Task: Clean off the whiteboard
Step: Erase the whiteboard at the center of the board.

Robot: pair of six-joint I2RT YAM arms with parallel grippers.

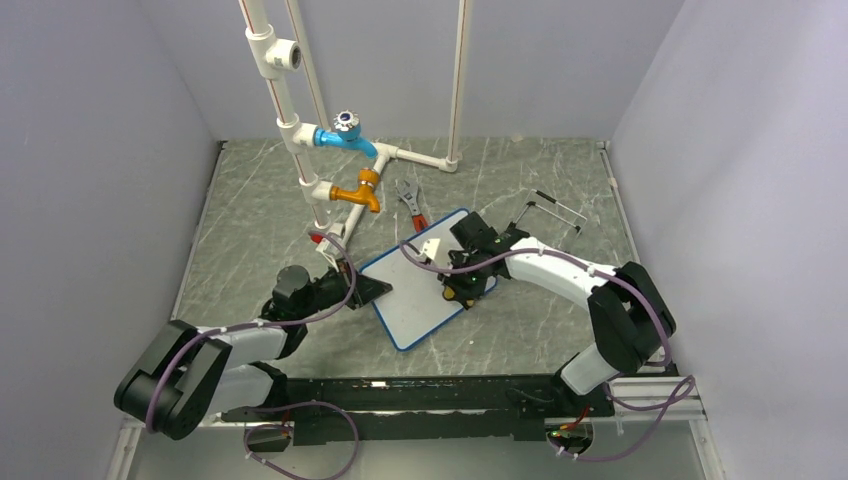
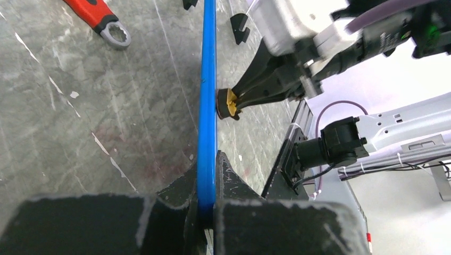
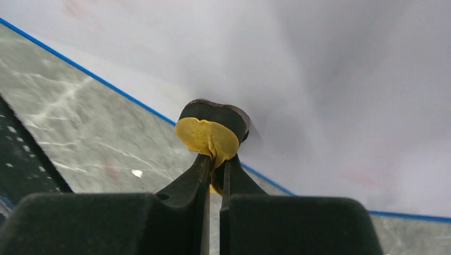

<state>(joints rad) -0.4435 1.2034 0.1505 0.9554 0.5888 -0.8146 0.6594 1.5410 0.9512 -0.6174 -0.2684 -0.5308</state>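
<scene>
Top external: grey marbled counter point(image 1: 520, 180), walled on three sides. A white pipe rig point(image 1: 300, 130) stands at far left-centre, with a blue tap point(image 1: 345, 135) above an orange tap point(image 1: 362, 192).

The whiteboard point(image 1: 415, 305) sits mid-counter between my two arms, turned diagonally, one corner pointing near and one far. It has a thin blue frame and a white face with no writing that I can read. From above I can't tell whether it lies flat or is tipped up.

A thin metal wire rack point(image 1: 550, 212) lies far right of the board, apart from it. A red-handled wrench point(image 1: 410, 205) lies just beyond the board's far corner, to the right of the orange tap.

Left tool point(image 1: 375, 290): clamped on the board's left edge. Left wrist view has the whiteboard point(image 2: 207, 106) edge-on, blue frame running straight away from the camera, and the left tool point(image 2: 206, 178) pinching it with a finger on each side and no gap. The wrench point(image 2: 101, 18) is at upper left of that view.

Right tool point(image 1: 460, 292): over the board's right side, jaws nearly fully closed on a small round eraser pad point(image 3: 210, 133), yellow on the side towards me and black on the side towards the board. Right wrist view: right tool point(image 3: 215, 164) grips the yellow side, and the black side is pressed against the whiteboard point(image 3: 345, 79) close to its blue edge. There are faint pinkish smears on the white there. In the left wrist view the eraser pad point(image 2: 228, 103) touches the board just beside the frame.
</scene>
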